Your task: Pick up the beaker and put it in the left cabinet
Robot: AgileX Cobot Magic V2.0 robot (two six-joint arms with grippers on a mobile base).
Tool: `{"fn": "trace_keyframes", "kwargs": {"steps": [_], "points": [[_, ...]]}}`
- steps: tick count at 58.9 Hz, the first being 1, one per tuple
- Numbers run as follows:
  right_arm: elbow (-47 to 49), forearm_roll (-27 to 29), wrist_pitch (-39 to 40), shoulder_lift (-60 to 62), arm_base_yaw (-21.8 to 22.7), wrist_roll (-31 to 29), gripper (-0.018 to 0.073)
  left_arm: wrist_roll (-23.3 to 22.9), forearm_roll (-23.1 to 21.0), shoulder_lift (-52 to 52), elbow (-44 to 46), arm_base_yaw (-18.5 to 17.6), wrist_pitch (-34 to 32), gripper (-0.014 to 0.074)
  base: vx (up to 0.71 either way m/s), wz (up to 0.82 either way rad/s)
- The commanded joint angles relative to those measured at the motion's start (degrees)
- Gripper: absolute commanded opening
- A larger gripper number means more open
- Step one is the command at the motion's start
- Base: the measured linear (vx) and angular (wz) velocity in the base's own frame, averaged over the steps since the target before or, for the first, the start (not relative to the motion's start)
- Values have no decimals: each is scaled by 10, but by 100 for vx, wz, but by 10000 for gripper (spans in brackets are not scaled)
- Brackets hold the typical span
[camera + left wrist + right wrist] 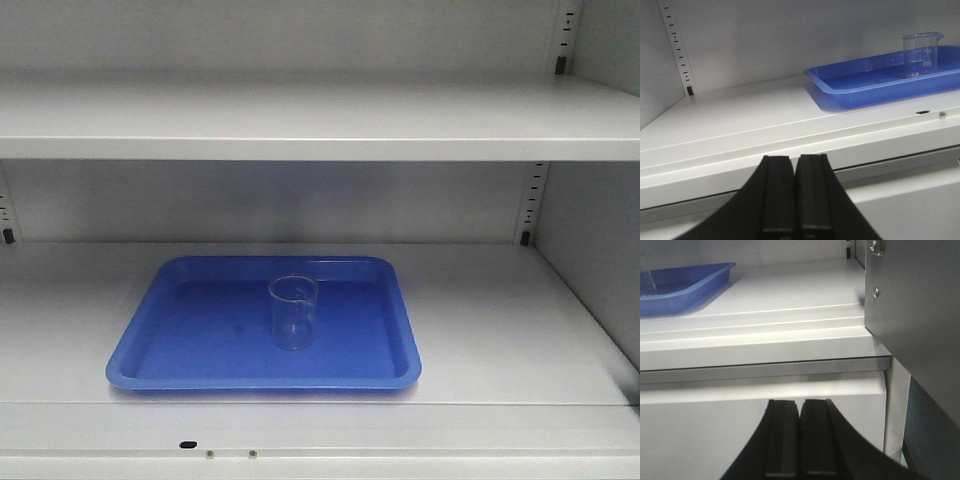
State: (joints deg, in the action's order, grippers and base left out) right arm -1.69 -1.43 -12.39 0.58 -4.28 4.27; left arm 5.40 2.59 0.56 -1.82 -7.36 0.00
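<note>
A small clear glass beaker with a spout stands upright in the middle of a blue tray on a shelf of the pale grey cabinet. From the left wrist the beaker shows far right on the tray. My left gripper is shut and empty, below and in front of the shelf edge, left of the tray. My right gripper is also shut with nothing in it, low before the shelf front, right of the tray.
An upper shelf hangs above the tray. Slotted strips run up the back corners. A grey metal side panel with screws stands close on the right of the right gripper. Small holes dot the shelf's front lip.
</note>
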Motion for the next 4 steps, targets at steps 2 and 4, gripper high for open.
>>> {"fn": "trace_keyframes", "kwargs": {"steps": [2, 4], "points": [[-4, -14, 42, 8, 8, 0, -6, -2, -2, 11, -9, 0, -43, 1, 0, 0], [-4, -14, 42, 8, 8, 0, -6, -2, -2, 11, -9, 0, -43, 1, 0, 0]]}}
